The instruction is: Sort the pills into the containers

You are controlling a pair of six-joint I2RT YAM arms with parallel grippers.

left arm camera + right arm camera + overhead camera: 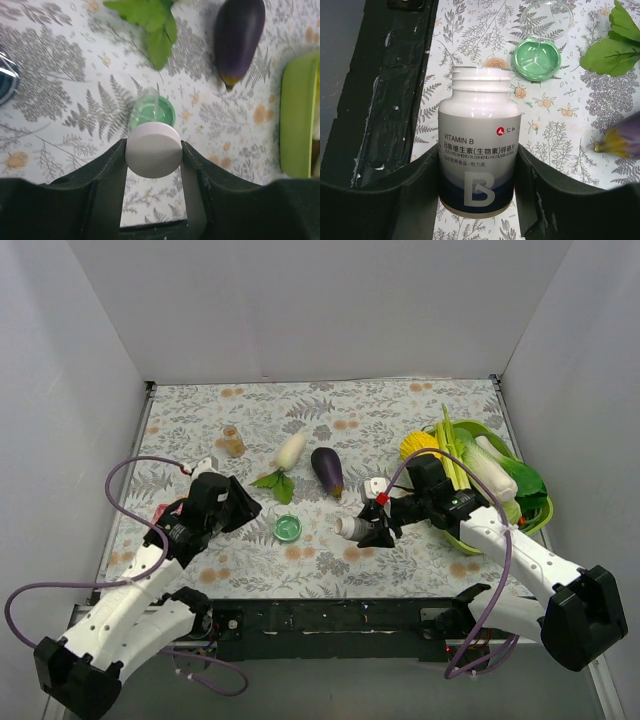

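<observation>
My left gripper point(152, 150) is shut on a white bottle cap point(152, 155), held above the table just short of the green dish point(161, 114). My right gripper point(479, 170) is shut on an uncapped white and blue Vitamin B bottle point(477, 135), its mouth pointing toward the green dish point(537, 58). A clear lid point(546, 16) lies beside that dish. In the top view the green dish point(288, 529) sits between the left gripper point(250, 507) and the bottle point(350, 528) in the right gripper point(370, 531). A small clear jar with amber-orange contents lies at the back left. No loose pills show.
A purple eggplant point(327, 471) and a white radish with green leaves point(287, 455) lie behind the green dish. A lime-green tray point(470, 540) of vegetables stands at the right. A dark bluish object point(6, 82) shows at the left edge of the left wrist view.
</observation>
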